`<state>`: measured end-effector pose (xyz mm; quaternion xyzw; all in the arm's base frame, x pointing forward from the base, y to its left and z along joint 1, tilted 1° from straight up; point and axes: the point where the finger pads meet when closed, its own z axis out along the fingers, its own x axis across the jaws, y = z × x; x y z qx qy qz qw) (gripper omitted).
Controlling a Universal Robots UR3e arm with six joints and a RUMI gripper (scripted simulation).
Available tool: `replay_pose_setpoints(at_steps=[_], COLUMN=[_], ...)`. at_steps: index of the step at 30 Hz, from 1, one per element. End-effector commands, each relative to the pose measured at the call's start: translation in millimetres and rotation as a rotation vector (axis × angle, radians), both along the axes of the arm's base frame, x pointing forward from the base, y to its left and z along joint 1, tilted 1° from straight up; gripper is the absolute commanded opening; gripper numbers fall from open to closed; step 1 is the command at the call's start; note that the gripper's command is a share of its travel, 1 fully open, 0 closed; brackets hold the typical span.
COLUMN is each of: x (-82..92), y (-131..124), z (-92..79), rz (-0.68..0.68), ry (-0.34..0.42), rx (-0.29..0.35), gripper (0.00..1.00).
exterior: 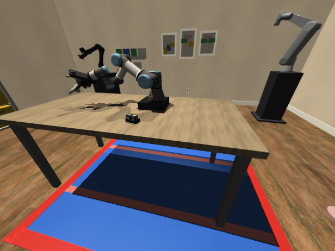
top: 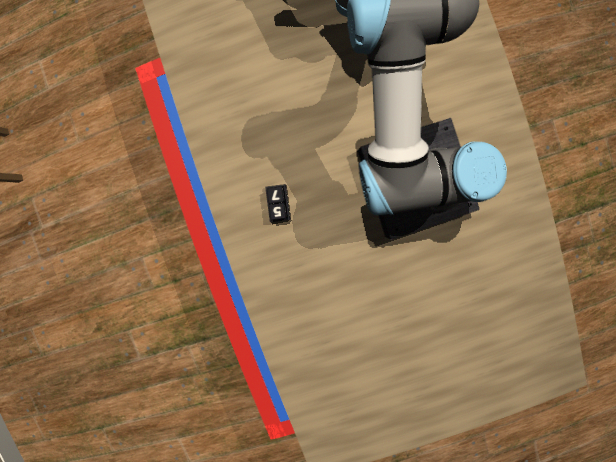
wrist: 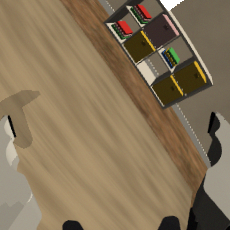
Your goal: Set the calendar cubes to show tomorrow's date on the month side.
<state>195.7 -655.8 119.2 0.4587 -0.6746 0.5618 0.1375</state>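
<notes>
Calendar [top: 277, 204] sits on worktop [top: 400, 325] near robot base [top: 425, 220], top faces reading 7 and 5. Tool [exterior: 74, 85] wide open, empty, well apart from calendar.

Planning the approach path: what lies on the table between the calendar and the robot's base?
In the top view, only wooden table surface darkened by the arm's shadow lies between the calendar and the robot's base; no other object shows there.

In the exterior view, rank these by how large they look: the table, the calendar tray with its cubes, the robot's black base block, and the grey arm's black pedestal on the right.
1. table
2. black pedestal
3. black base block
4. calendar tray

The pedestal stands at a different depth, so its apparent size is unsure.
</notes>
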Motion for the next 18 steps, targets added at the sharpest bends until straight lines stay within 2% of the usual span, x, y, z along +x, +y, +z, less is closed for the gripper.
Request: replay_pose_setpoints(at_steps=[1,3,5,6,7,8,9,10,11,13,14,15,16,17,18], x=[31.3,31.3,51.4,51.4,61.9,61.9,72.5,72.5,83.4,83.4,94.4,94.4,105.5,105.5,116.6], y=[8.9,8.9,18.4,18.4,24.0,24.0,30.2,30.2,37.0,37.0,44.4,44.4,52.6,52.6,61.4], z=[-9.7,-9.7,-11.0,-11.0,-11.6,-11.6,-12.4,-12.4,-13.1,-13.1,-13.9,-13.9,-14.7,-14.7,-15.5], rz=[0.051,0.051,0.087,0.087,0.107,0.107,0.127,0.127,0.149,0.149,0.171,0.171,0.195,0.195,0.22], ry=[0.059,0.059,0.088,0.088,0.104,0.104,0.121,0.121,0.138,0.138,0.157,0.157,0.177,0.177,0.197], rx=[0.075,0.075,0.1,0.1,0.114,0.114,0.127,0.127,0.141,0.141,0.155,0.155,0.169,0.169,0.183], gripper=[1.0,1.0,1.0,1.0,1.0,1.0,1.0,1.0,1.0,1.0,1.0,1.0,1.0,1.0,1.0])
